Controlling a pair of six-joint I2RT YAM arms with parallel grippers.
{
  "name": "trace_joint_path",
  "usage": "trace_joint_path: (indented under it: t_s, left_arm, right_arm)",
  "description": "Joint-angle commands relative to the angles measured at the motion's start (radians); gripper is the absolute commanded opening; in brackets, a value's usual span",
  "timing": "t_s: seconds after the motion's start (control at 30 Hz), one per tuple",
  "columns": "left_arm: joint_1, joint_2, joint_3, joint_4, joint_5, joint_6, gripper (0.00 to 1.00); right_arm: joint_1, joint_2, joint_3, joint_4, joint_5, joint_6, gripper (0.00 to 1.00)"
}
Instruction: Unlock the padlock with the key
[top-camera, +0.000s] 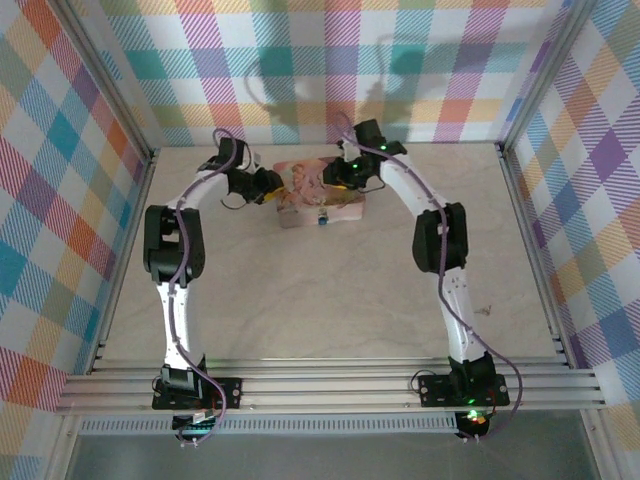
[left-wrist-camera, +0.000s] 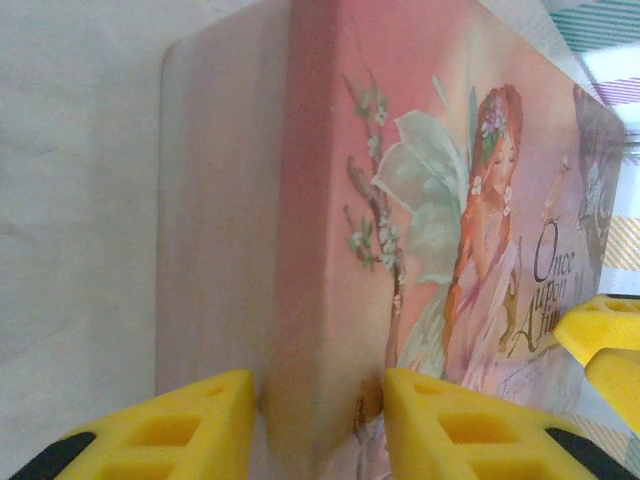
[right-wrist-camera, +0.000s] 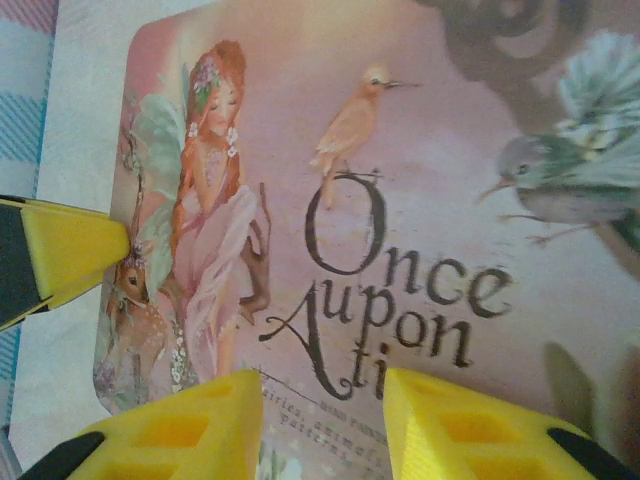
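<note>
A pink illustrated tin (top-camera: 312, 203) lies at the back middle of the table. A tiny blue-teal padlock (top-camera: 322, 217) sits at its near side. The key is out of view. My left gripper (top-camera: 272, 186) is at the tin's left end. In the left wrist view its jaws stand apart at a corner edge of the tin (left-wrist-camera: 330, 200). My right gripper (top-camera: 334, 178) is over the lid. In the right wrist view its jaws (right-wrist-camera: 322, 425) stand apart over the printed lid (right-wrist-camera: 420, 150), with nothing between them. One left finger (right-wrist-camera: 70, 255) touches the tin's left edge.
Checked walls close the table (top-camera: 330, 300) on the left, back and right. An aluminium rail (top-camera: 330, 385) with both arm bases runs along the near edge. The right gripper's yellow fingers (left-wrist-camera: 600, 335) show at the lid's far end in the left wrist view.
</note>
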Motion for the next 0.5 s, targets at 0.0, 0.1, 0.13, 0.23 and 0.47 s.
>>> trace_joint_path:
  t_s: [0.0,0.1,0.13,0.23,0.47]
  left_arm:
    - [0.026,-0.059,-0.084,-0.072,-0.03,0.038,0.38]
    - [0.062,-0.102,-0.135,-0.085,-0.04,0.056,0.38]
    - [0.075,-0.111,-0.149,-0.088,-0.04,0.062,0.38]
    - [0.107,-0.142,-0.181,-0.099,-0.039,0.073,0.38]
    - [0.124,-0.19,-0.18,-0.155,-0.035,0.122,0.41]
  right_arm:
    - [0.064,0.106,0.084,-0.097,-0.069,0.038,0.38]
    - [0.093,0.134,0.12,-0.069,-0.084,0.068,0.37]
    - [0.101,0.135,0.122,-0.057,-0.089,0.076,0.38]
    - [0.117,0.131,0.13,-0.035,-0.084,0.091,0.39]
    - [0.101,0.077,0.205,-0.082,-0.021,0.083,0.5]
